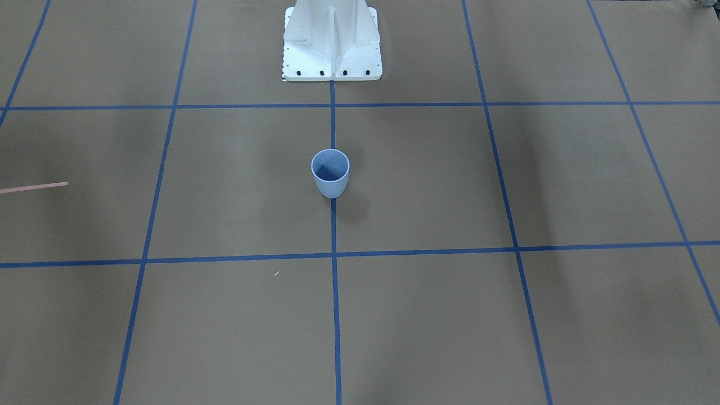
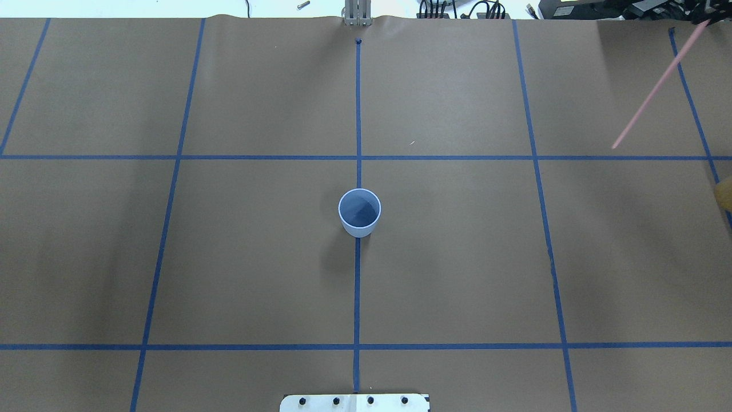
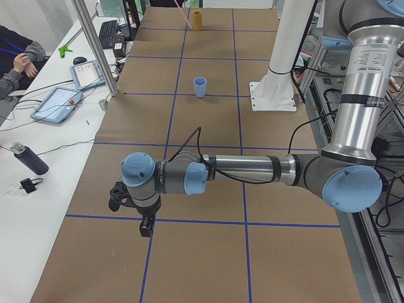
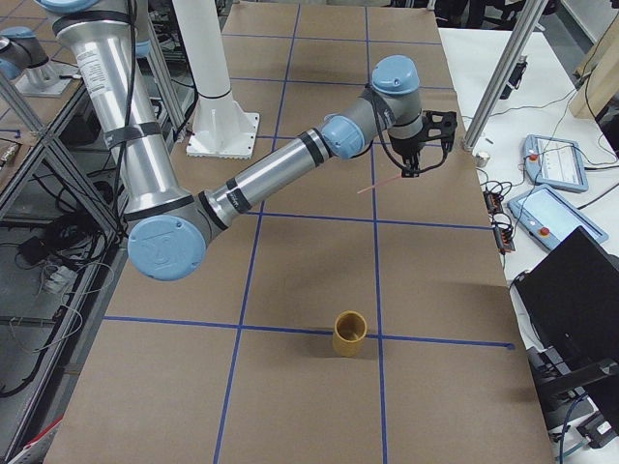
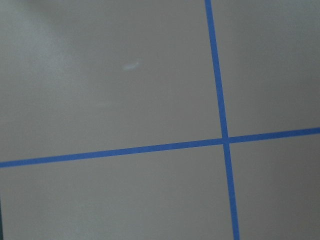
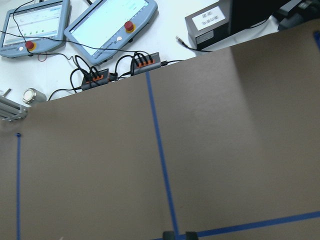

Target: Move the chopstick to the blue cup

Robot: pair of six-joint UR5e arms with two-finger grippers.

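The blue cup [image 2: 359, 213] stands upright and empty at the table's centre, on a tape line; it also shows in the front view [image 1: 330, 173] and the left side view [image 3: 200, 86]. My right gripper [image 4: 415, 170] hangs above the far right part of the table, shut on the top end of the pink chopstick [image 4: 380, 184]. The chopstick [image 2: 657, 86] slants down in the air, far from the cup. Its tip shows in the front view [image 1: 34, 187]. My left gripper [image 3: 136, 211] hovers over the table's left end; I cannot tell whether it is open.
A yellow-brown cup [image 4: 349, 333] stands near the table's right end, also at the overhead view's right edge [image 2: 725, 194]. The white robot base [image 1: 332, 45] is on the near side of the blue cup. Tablets and cables [image 6: 100, 30] lie beyond the far edge.
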